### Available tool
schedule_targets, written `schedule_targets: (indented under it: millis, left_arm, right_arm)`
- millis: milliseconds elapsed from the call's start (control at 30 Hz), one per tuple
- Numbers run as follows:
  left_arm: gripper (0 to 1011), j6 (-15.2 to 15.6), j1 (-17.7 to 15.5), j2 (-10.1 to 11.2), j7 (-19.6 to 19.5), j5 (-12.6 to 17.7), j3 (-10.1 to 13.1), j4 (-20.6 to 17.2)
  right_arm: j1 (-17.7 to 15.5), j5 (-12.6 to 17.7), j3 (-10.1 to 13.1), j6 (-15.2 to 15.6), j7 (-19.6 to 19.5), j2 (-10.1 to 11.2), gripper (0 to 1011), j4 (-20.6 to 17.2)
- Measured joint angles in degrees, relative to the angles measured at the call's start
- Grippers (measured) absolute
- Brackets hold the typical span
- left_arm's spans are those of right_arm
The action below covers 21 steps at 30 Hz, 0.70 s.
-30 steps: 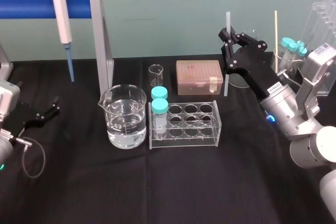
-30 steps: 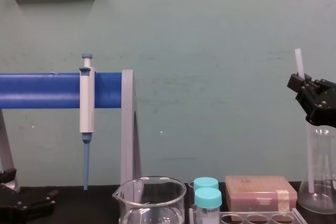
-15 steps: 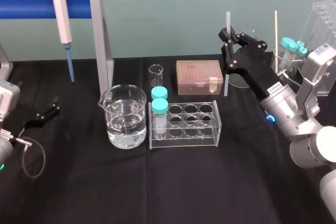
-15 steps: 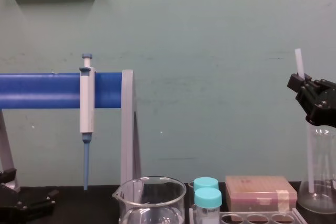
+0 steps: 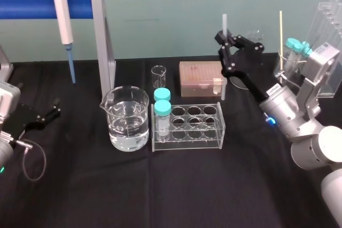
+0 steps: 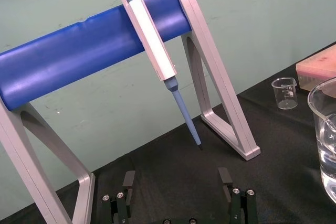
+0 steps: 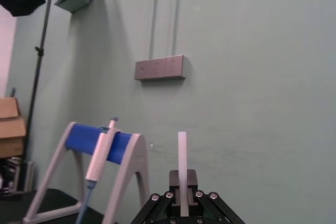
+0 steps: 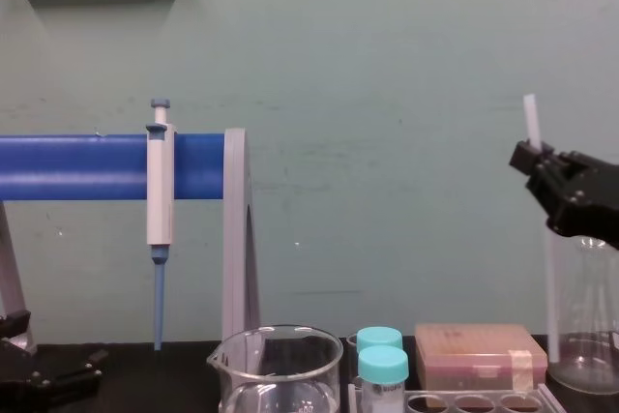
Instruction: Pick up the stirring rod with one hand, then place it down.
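While the black table [image 5: 160, 185] lies under everything, a blue stand [image 5: 32, 1] rises at its far left edge. A white pipette [image 5: 62, 9] with a blue tip hangs from the stand.

The right arm reaches in from the right side. Its right pincer [image 5: 225, 42] is up in the air behind the clear rack [image 5: 188, 126]. This pincer is closed tight on the stirring rod [image 5: 224, 22].

The left pincer [image 5: 45, 116] rests low at the left edge of the table. Its fingers [image 6: 224, 178] are spread wide, with nothing between them.

A big beaker [image 5: 126, 118] with water in it stands near the middle of the table. The clear rack is just to its right and holds two tubes with teal caps [image 5: 162, 113]. A brown box [image 5: 201, 77] sits behind the rack, and a small beaker [image 5: 158, 76] stands to the left of the box. A glass flask [image 8: 590, 336] stands to the right of the box.

The stirring rod stands almost straight up. Its top pokes out above the pincer, and its lower end hangs between the brown box and the flask.
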Motion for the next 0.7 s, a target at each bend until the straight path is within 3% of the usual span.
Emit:
schedule_targets:
  millis: [233,700]
  left_arm:
    - [1000,0.00,0.00,0.00,0.00,0.00,0.00,0.00]
    - [1000,0.00,0.00,0.00,0.00,0.00,0.00,0.00]
  right_arm:
    - [1.41,2.18,-1.18,1.58,2.97,-0.71,72,2.51]
    - [3.47,3.48,-2.58,2.49,4.79,-1.31,72,7.13]
